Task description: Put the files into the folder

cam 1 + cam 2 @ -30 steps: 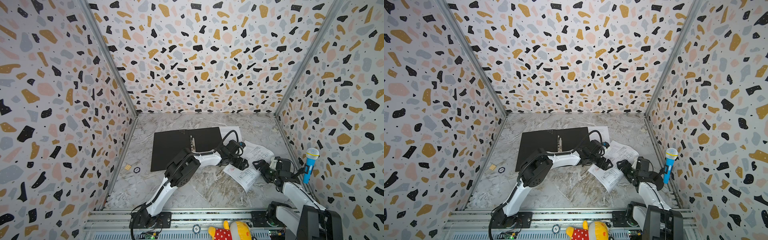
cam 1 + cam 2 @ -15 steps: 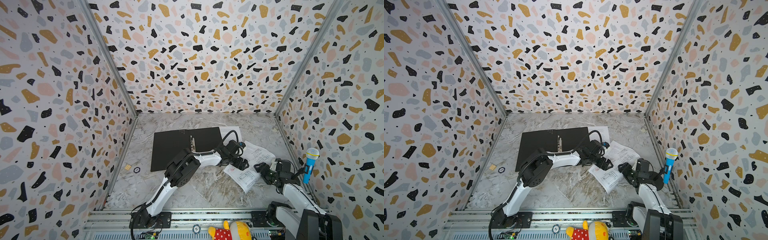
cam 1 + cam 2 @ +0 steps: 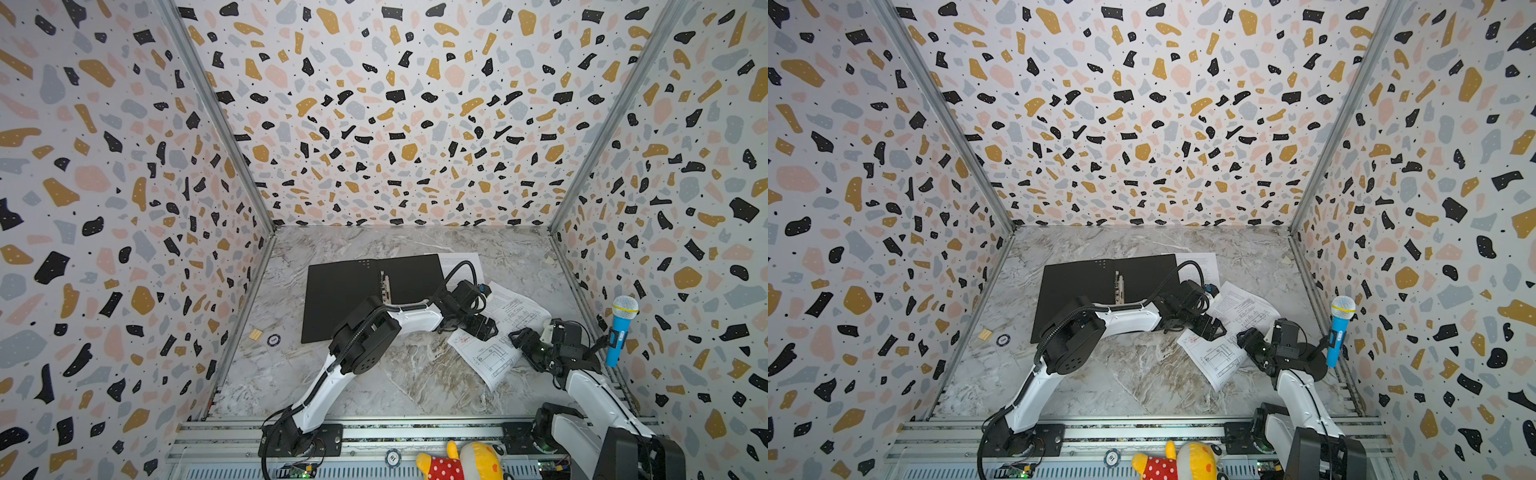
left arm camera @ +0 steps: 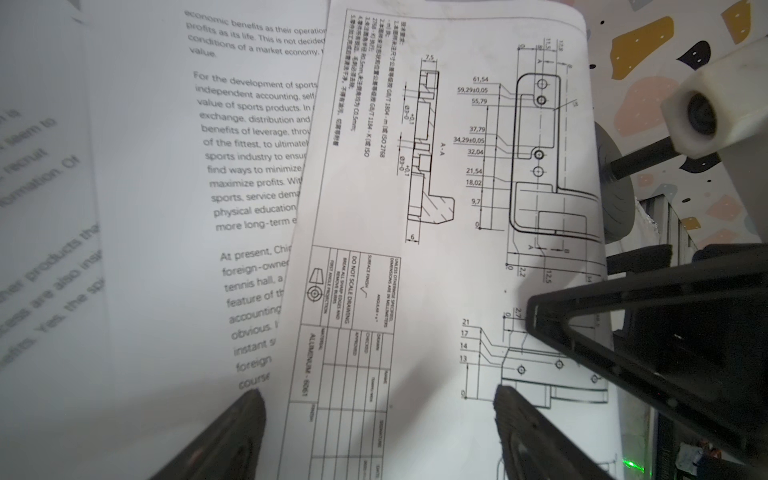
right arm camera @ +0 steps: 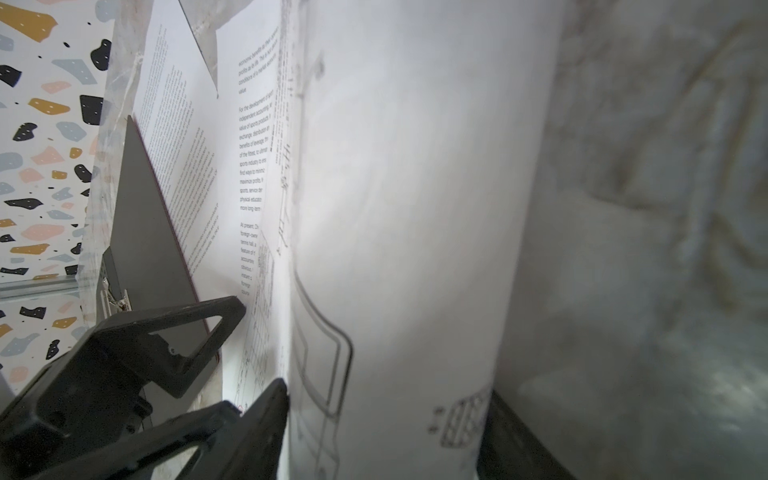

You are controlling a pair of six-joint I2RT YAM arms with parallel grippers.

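Marble tabletop [image 3: 415,374] bears an open black folder [image 3: 345,299] beside fanned white files [image 3: 486,357].

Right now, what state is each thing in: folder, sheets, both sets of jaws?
folder: open flat, black inside up, no sheets in it
drawing sheet: topmost, one side bowed up
text sheets: flat, overlapping, beside folder
left gripper: jaws open, over drawing sheet
right gripper: jaws apart, bowed sheet between them
toy microphone: upright by right wall
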